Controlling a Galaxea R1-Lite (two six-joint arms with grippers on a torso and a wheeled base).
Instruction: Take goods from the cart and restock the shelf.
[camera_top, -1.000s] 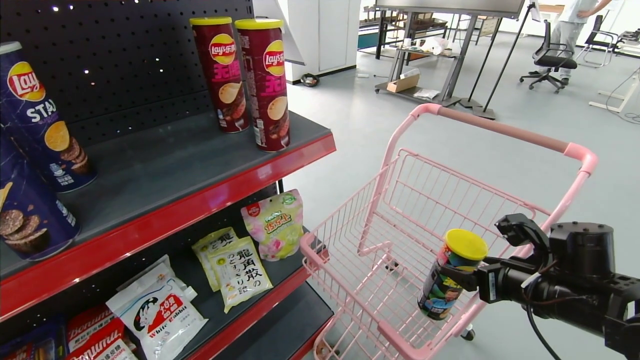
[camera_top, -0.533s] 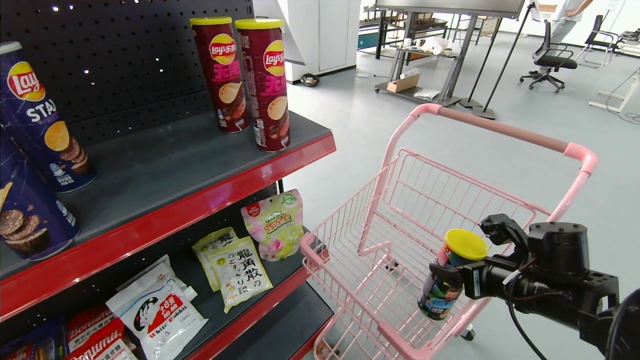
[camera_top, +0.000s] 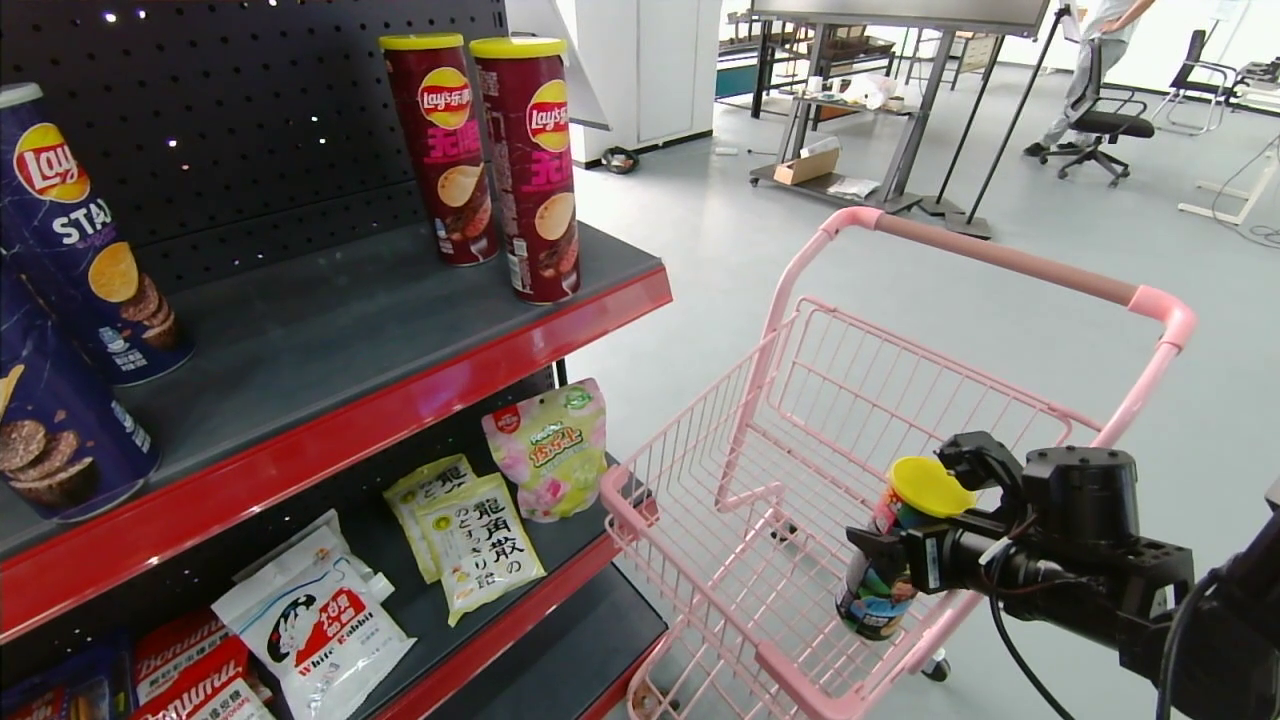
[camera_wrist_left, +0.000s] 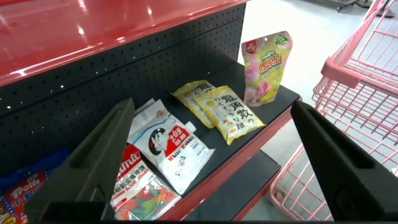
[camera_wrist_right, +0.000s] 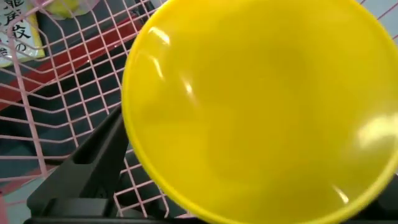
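My right gripper (camera_top: 908, 522) is open around a chip can (camera_top: 880, 590) with a yellow lid (camera_top: 928, 485) and a colourful label. The can stands slightly tilted, inside the near right part of the pink cart (camera_top: 1000, 258). The right wrist view looks down on the yellow lid (camera_wrist_right: 261, 106), with one dark finger (camera_wrist_right: 81, 168) beside it. The red-edged shelf (camera_top: 400, 385) stands to the left, with bare room on its upper board between the cans. My left gripper (camera_wrist_left: 211, 180) is open in front of the lower shelf, with nothing between its fingers.
Two maroon chip cans (camera_top: 525, 170) stand at the upper shelf's right end, and blue cans (camera_top: 80, 240) at its left. Snack bags (camera_top: 480, 535) lie on the lower shelf (camera_wrist_left: 249, 155). The cart's basket wires (camera_top: 860, 400) surround the can. Open grey floor lies beyond.
The right arm has shifted left towards the can, and the can leans as before. The shelf goods and the cart have not moved.
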